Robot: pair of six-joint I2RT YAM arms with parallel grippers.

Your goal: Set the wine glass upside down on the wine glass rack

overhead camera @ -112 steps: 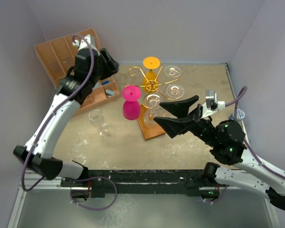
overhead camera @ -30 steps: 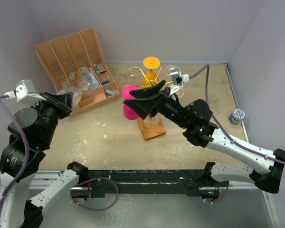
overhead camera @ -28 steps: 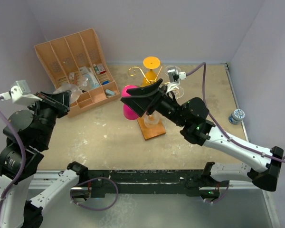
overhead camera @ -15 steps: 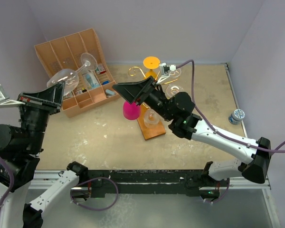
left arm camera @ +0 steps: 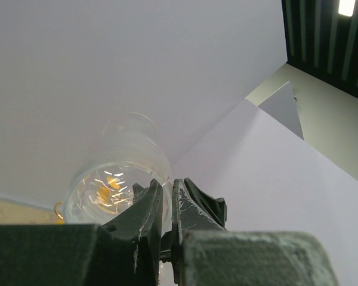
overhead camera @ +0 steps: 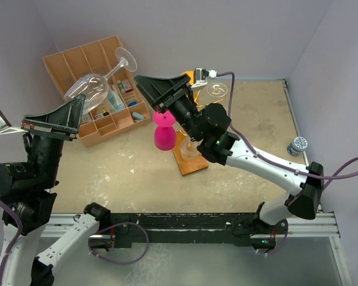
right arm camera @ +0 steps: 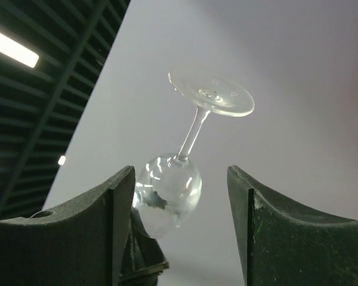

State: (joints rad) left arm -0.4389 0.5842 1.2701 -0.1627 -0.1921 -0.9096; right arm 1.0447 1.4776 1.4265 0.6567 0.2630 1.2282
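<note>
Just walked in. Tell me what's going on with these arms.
The left gripper is clamped on the bowl of a clear wine glass, holding it high, tilted, foot uppermost. The right gripper hangs open nearby, fingers aimed at the glass without touching it. The wine glass rack stands on the table beneath the right arm, a pink glass hanging on it upside down. The clear glass is not yet on it.

No readable text is showing anywhere; small packets (overhead camera: 111,97) in the organiser box (overhead camera: 64,62) are carrying print, all blurring beyond reading.
</note>
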